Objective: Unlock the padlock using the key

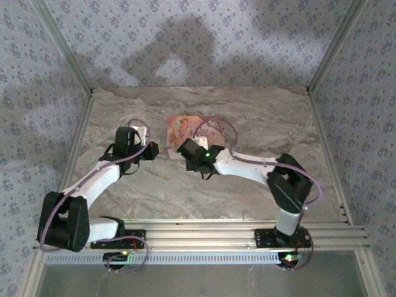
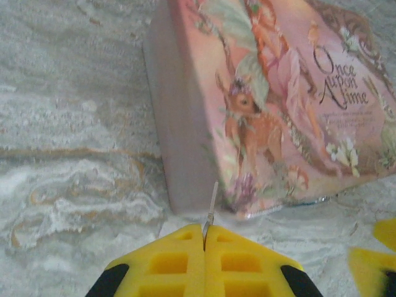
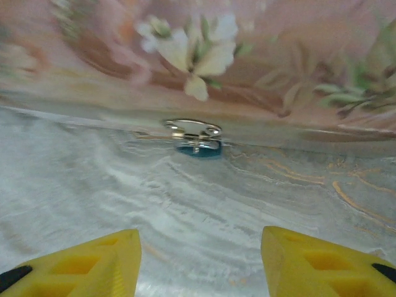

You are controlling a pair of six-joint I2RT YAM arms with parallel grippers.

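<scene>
The left arm (image 1: 99, 176) stretches toward the pink box (image 1: 204, 127), with the left gripper (image 2: 204, 238) clamped on the key (image 2: 213, 199) just short of the box's near left corner. The right arm (image 1: 247, 166) bends in from the right, and the right gripper (image 3: 201, 238) sits low at the box's near edge, jaws parted.

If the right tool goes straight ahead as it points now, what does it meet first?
Probably the blue padlock at the pink box's lower edge, roughly centred ahead of the right tool; depth unclear.
</scene>
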